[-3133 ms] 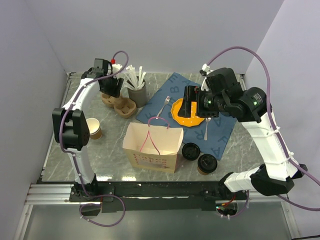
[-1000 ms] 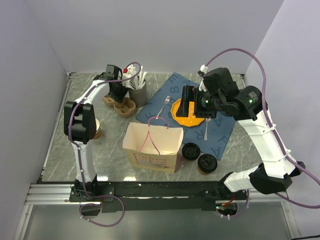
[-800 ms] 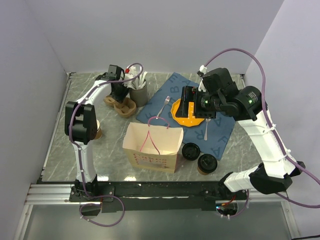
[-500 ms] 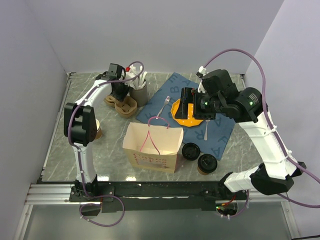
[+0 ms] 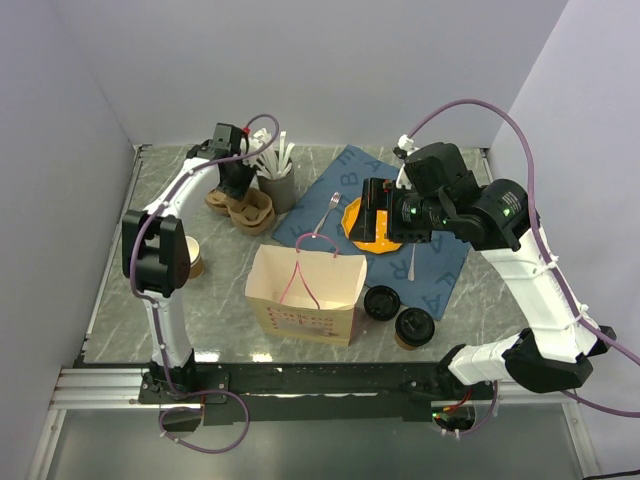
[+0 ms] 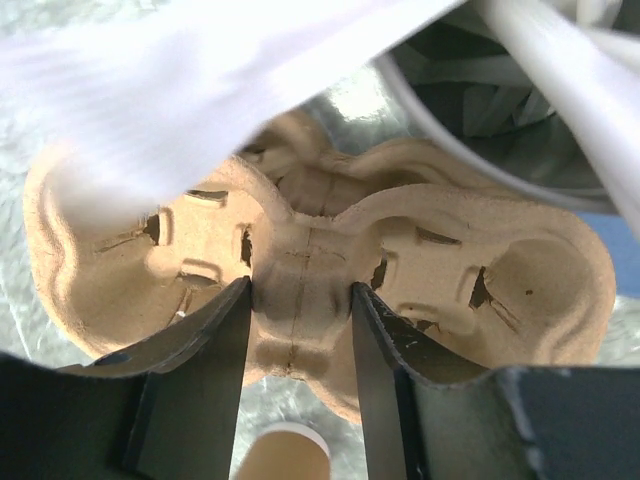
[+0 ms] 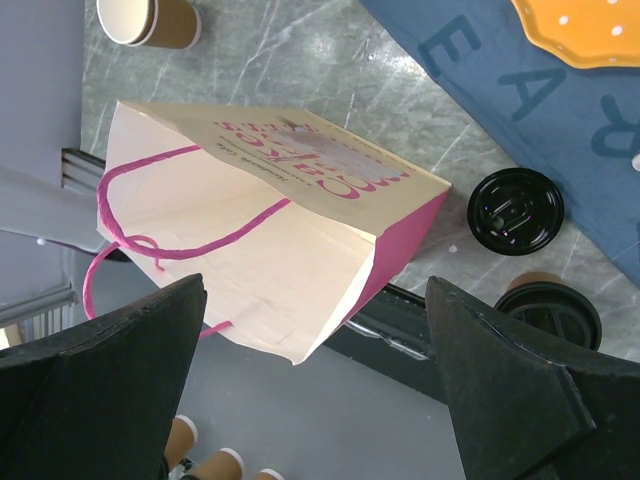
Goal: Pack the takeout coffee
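The takeout coffee, a brown cup with a black lid, stands near the front edge, right of the paper bag; the right wrist view shows the coffee and the bag too. My left gripper is at the back left, over the brown pulp cup carrier. In the left wrist view this gripper is part open astride the carrier's middle ridge, one finger on each side. My right gripper hangs open and empty high above the orange plate; it looks down on the bag.
A loose flat black lid lies beside the coffee. A lidless paper cup stands at the left, partly behind my left arm. A grey holder of white utensils touches the carrier. Fork and spoon lie on the blue cloth.
My left gripper came in from the left and settled over the carrier's middle; its elbow has since swung left. My right arm shifted slightly. The carrier has barely shifted.
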